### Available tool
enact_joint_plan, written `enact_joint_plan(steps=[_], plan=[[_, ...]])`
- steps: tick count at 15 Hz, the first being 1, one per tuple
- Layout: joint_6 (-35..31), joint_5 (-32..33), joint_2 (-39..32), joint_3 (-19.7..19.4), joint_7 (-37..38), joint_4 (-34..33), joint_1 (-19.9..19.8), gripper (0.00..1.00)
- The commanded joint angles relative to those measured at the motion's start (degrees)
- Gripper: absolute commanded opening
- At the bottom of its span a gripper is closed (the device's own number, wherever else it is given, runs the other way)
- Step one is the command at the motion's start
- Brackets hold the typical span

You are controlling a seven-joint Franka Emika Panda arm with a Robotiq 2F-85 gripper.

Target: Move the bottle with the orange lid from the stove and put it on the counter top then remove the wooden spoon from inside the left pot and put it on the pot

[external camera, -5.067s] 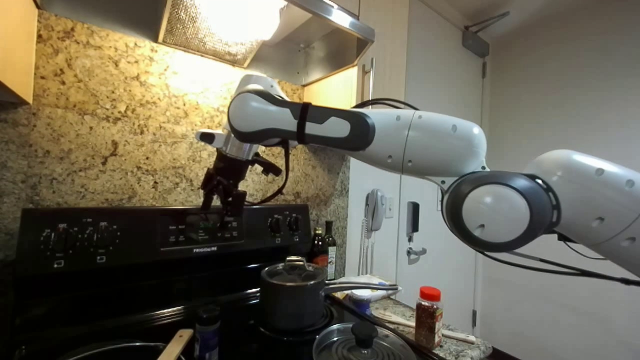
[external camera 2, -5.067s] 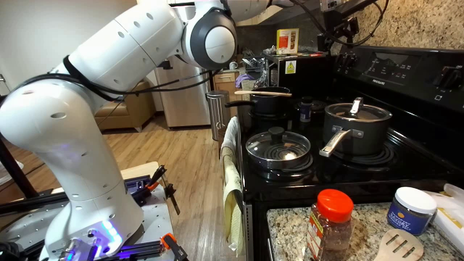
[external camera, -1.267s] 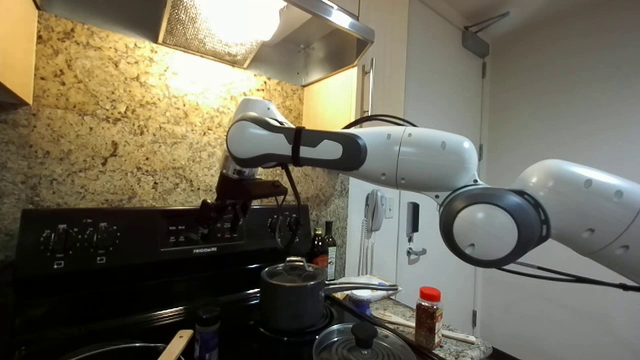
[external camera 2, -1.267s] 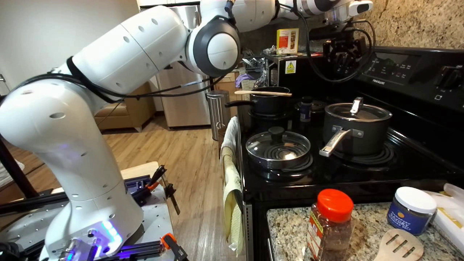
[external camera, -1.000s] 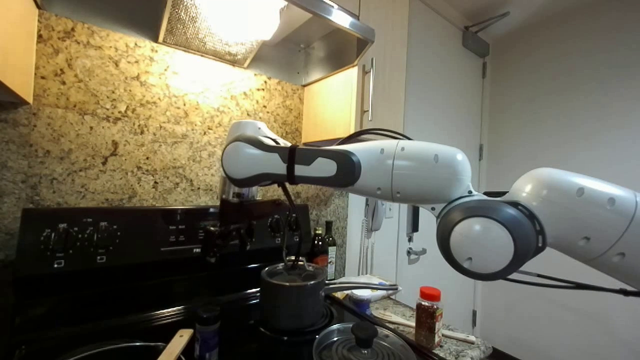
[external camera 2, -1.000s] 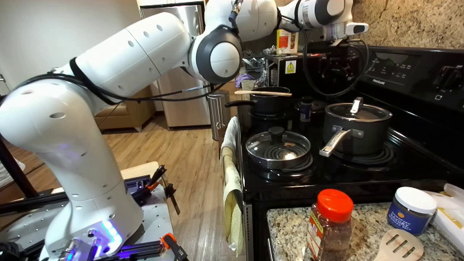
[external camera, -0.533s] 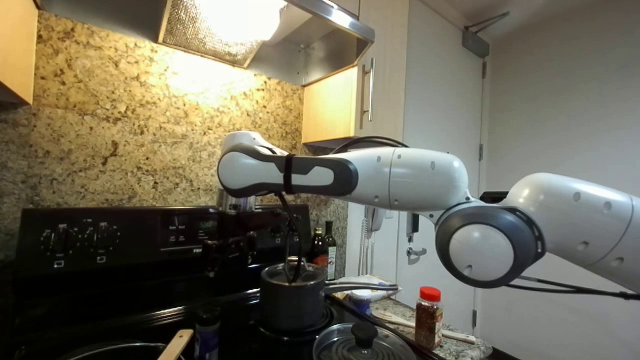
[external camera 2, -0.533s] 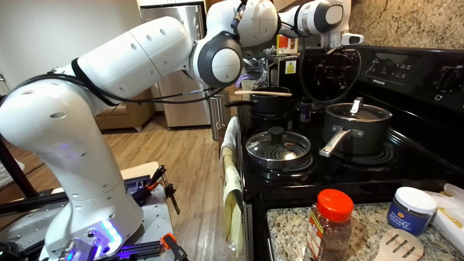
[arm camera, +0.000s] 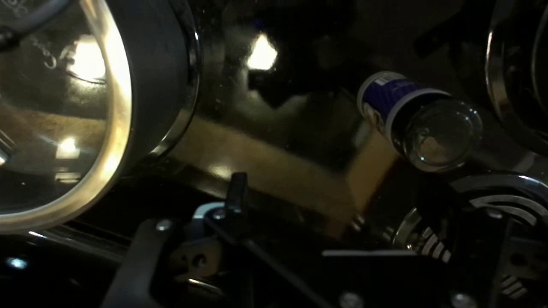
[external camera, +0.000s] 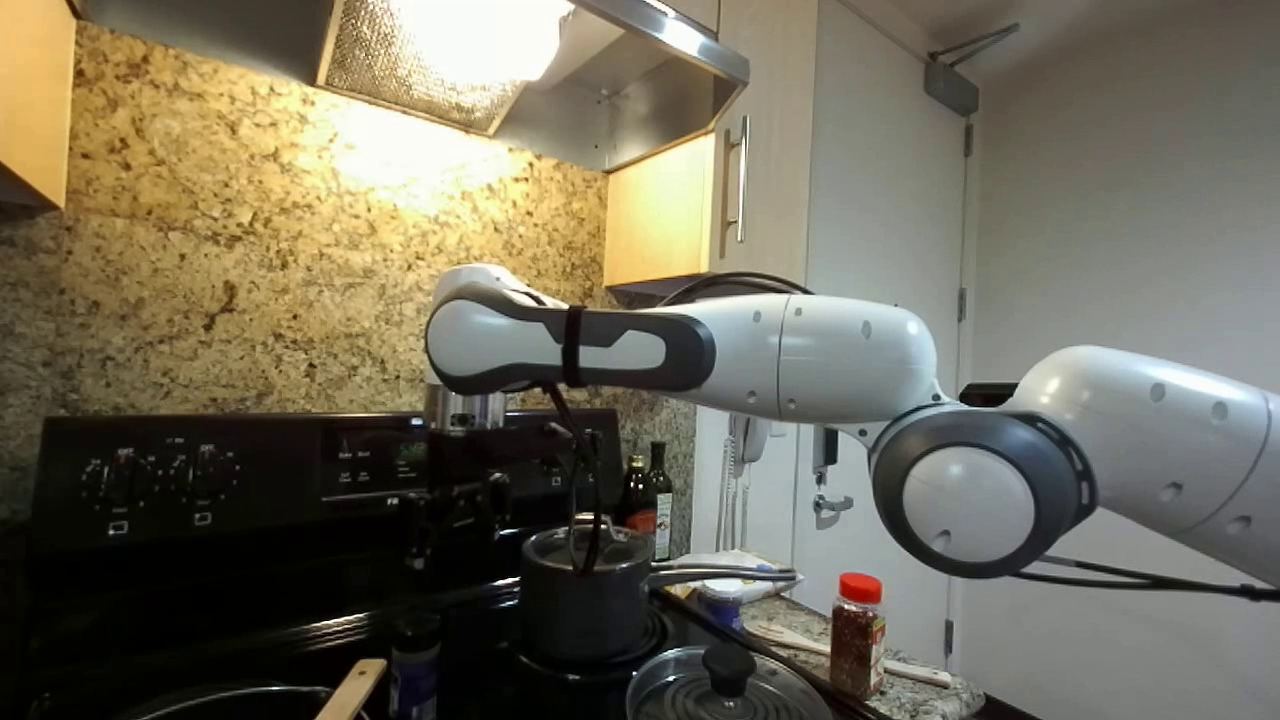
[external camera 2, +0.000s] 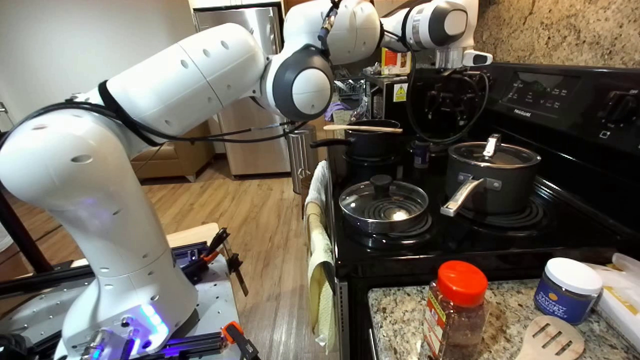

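Observation:
The bottle with the orange-red lid (external camera: 858, 640) stands upright on the counter top; it also shows in an exterior view (external camera 2: 456, 315). The wooden spoon (external camera 2: 362, 129) lies across the rim of the left pot (external camera 2: 372, 143); its handle end (external camera: 352, 690) shows in an exterior view too. A small bottle with a purple label (external camera: 414, 672) stands on the stove between the pots; it also shows in the wrist view (arm camera: 391, 96). My gripper (external camera: 458, 525) hangs above the back of the stove. In the wrist view the gripper (arm camera: 364, 205) has its fingers wide apart, with nothing between them.
A lidded pot (external camera 2: 492, 180) sits beside my gripper, its handle pointing out to the front. A glass-lidded pan (external camera 2: 384, 205) is on a front burner. The control panel (external camera: 250, 480) rises behind. A white-lidded jar (external camera 2: 569, 290) and slotted wooden spatula (external camera 2: 552, 340) lie on the counter.
My arm has come down from high over the stove, and the gripper has turned. In the last half second it has shifted slightly towards the left pot side. Bottles, pots and spoon have not moved.

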State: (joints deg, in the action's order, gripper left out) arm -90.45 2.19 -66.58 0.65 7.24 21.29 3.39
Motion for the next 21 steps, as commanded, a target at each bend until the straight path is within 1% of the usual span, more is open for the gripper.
enact_joint_plan(steps=[1,4,5,7,9,11,13,15,18,19,20,21], plan=[[-0.2,-0.5,0.5,-0.5,-0.1,0.8,0.1,1.00],[0.6,-0.9,0.6,-0.2,-0.7,0.5,-0.1,1.00],[1.1,-0.2,-0.3,0.1,-0.5,-1.4,-0.1,1.00],[3.6,-0.3,1.4,0.2,0.7,-0.1,0.2,1.00],[6.0,-0.8,2.0,0.8,0.4,-0.1,0.3,1.00],[7.0,-0.6,2.2,0.7,0.5,-0.2,0.6,1.00],[6.2,-0.6,2.2,0.6,1.5,-0.2,1.0,1.00],[4.0,-1.4,3.0,0.1,3.1,1.0,1.3,1.00],[-3.5,-2.5,2.5,0.3,8.5,-0.1,1.1,1.00],[-5.0,-1.8,2.7,-0.3,8.3,0.2,1.4,1.00],[-3.0,-0.8,1.8,0.1,6.2,-0.2,1.3,1.00],[-4.2,-0.8,1.9,0.0,6.7,-0.2,1.3,1.00]])
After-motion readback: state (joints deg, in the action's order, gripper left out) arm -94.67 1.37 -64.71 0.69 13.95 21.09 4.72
